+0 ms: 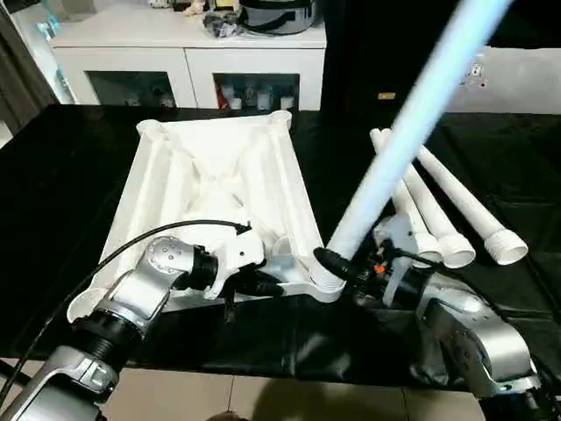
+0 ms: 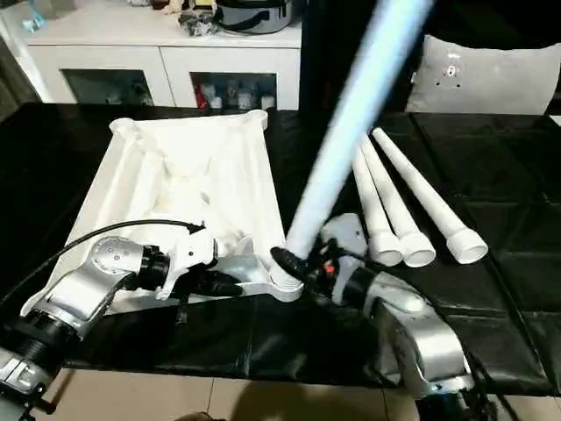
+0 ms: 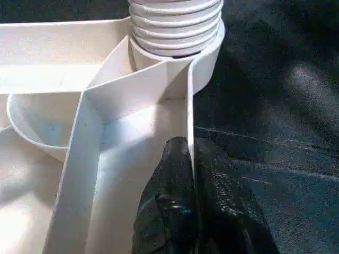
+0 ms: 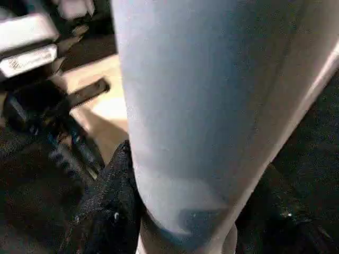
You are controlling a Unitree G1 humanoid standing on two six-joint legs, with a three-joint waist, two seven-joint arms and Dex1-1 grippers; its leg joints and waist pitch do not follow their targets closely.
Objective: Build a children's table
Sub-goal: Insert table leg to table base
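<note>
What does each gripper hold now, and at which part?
The left gripper pinches the table top's thin side wall near the corner socket. The right gripper holds a leg near its threaded lower end.

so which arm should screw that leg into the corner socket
Right. The right gripper already clasps the raised leg at the corner socket, while the left gripper pinches the tabletop's rim, steadying it.
</note>
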